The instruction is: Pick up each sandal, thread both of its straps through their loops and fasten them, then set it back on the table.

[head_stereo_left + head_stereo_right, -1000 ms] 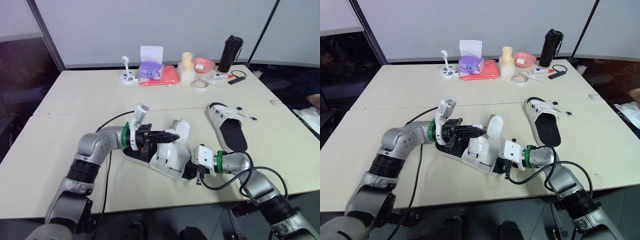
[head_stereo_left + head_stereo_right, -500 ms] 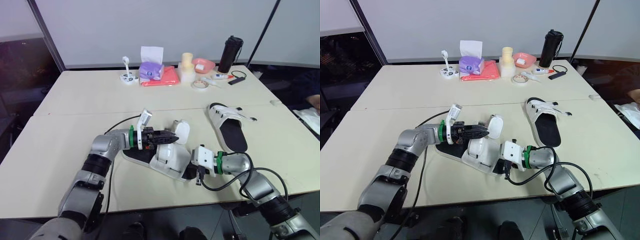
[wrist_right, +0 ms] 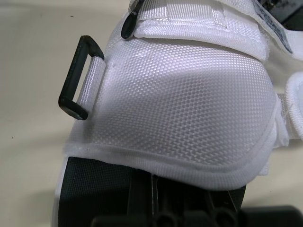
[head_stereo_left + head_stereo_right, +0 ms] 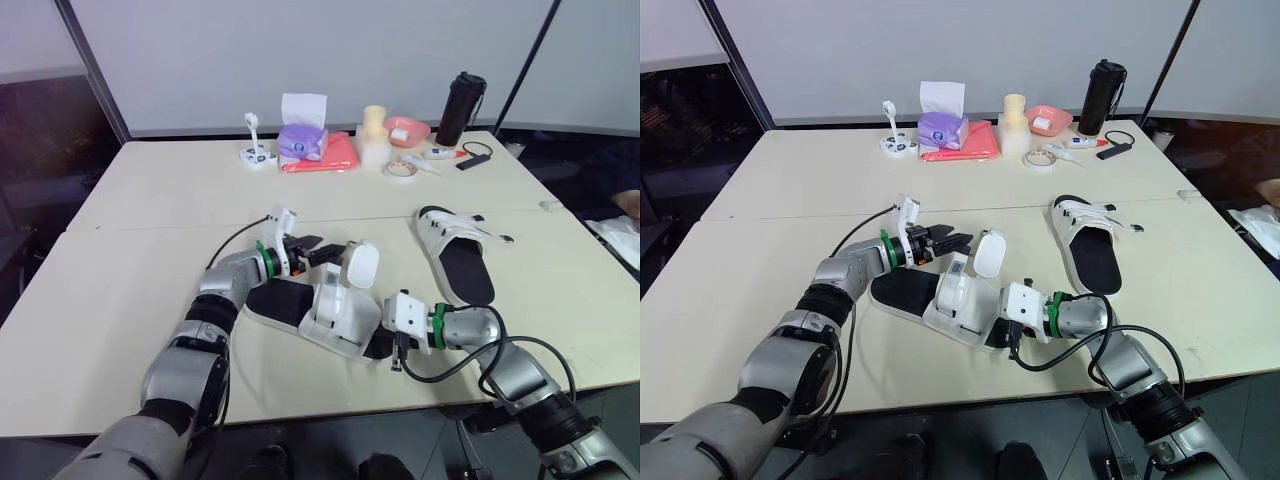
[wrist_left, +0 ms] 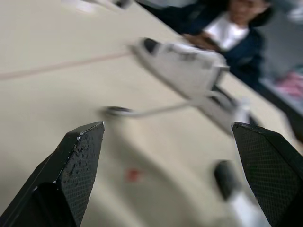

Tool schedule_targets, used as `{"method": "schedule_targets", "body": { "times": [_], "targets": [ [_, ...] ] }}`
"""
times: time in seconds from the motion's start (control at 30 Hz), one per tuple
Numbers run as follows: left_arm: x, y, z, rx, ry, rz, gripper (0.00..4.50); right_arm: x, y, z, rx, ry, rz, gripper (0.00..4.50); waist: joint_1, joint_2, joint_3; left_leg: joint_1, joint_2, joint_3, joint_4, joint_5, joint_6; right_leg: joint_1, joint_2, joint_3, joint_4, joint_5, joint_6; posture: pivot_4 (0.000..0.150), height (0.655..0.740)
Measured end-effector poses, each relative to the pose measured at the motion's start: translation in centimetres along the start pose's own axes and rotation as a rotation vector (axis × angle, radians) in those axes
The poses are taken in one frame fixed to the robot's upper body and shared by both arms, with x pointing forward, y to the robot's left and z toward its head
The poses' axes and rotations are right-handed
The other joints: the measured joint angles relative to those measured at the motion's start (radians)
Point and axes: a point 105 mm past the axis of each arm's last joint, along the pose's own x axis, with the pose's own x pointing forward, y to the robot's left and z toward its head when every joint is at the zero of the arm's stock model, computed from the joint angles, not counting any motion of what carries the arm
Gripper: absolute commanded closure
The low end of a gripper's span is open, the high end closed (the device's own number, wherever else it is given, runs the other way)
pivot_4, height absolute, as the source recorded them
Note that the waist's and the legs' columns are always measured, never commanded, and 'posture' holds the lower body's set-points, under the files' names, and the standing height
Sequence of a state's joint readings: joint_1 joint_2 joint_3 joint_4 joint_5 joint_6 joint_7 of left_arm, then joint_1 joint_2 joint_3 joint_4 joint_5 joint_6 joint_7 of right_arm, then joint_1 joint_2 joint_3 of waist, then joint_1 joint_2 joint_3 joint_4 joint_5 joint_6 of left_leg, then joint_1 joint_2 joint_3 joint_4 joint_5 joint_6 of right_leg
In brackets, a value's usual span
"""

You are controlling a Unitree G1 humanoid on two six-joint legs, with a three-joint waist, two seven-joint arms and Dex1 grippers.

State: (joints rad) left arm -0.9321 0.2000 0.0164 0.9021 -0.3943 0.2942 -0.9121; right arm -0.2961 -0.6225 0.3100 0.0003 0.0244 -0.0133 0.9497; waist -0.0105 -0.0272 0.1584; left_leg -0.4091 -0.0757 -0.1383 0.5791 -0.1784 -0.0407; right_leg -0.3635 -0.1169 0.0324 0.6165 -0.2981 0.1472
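Plainly, the left claw [image 4: 320, 249] stood apart. Its 2 black fingers [image 5: 71, 165] were spread wide and held nothing, hovering just beside the raised strap flap [image 4: 360, 264] of the near sandal [image 4: 330, 318]. That sandal lay near the front edge of the counter [image 4: 150, 210], about midway along it, with its black footbed showing on the left claw's side.

At the sandal's other end the right claw [image 4: 383, 343] met the sole. A white wrist housing hid it from above. From its own wrist camera the white mesh upper crowded in so close that I could not tell whether the claw was apart or clamped. A black loop [image 3: 78, 78] stood empty at the side of the mesh.

The 2nd sandal [image 4: 458, 255] lay well apart, toward the right edge. From the left wrist it was only a blur, and a person in a dark top [image 5: 246, 28] behind it was partly cut off. A black tumbler [image 4: 460, 105] and a tissue box [image 4: 302, 125] stood along the back edge among smaller items that were hard to make out.
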Motion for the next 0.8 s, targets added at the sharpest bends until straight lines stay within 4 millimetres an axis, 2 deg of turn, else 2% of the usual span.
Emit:
{"method": "schedule_targets", "body": {
  "times": [0.17,0.3,0.37,0.6,0.8],
  "targets": [
    [-3.0,-1.6,0.3,0.011,0.051,-0.177,0.05,0.2,0.1,0.1,0.002,-0.006,0.000,4.50,-0.006,0.001,0.000,0.000,0.001,0.000,-0.001,0.000,0.000,0.003,0.000,-0.001,0.002,0.000,0.000,0.150,0.7344],
    [-6.8,-2.8,-1.2,0.024,0.177,-0.281,0.05,0.1,0.1,0.0,0.003,-0.003,-0.002,4.50,-0.004,0.001,-0.001,0.001,0.003,-0.001,-0.001,0.000,0.000,0.001,0.000,-0.001,0.002,0.000,-0.001,0.150,0.7344],
    [-8.1,-2.9,-2.1,0.049,0.229,-0.302,0.05,0.0,0.0,-0.1,0.003,0.002,-0.004,4.50,-0.002,0.001,-0.001,0.001,0.003,-0.001,-0.001,-0.001,-0.002,0.001,0.000,-0.002,0.002,-0.002,-0.004,0.150,0.7344],
    [-8.8,-2.9,-2.5,0.135,0.260,-0.309,0.05,-0.1,0.0,-0.1,0.000,0.005,-0.004,4.50,0.000,0.001,-0.001,0.001,0.003,-0.003,-0.001,-0.002,-0.003,0.001,-0.001,-0.002,0.001,-0.002,-0.006,0.150,0.7344],
    [-8.9,-4.2,-3.4,0.089,0.298,-0.386,2.83,-0.1,0.1,-0.1,0.001,0.005,-0.004,4.50,0.000,0.001,-0.001,0.001,0.003,-0.003,-0.001,-0.001,-0.003,0.001,-0.001,-0.002,0.000,-0.002,-0.005,0.150,0.7344]
  ]
}}
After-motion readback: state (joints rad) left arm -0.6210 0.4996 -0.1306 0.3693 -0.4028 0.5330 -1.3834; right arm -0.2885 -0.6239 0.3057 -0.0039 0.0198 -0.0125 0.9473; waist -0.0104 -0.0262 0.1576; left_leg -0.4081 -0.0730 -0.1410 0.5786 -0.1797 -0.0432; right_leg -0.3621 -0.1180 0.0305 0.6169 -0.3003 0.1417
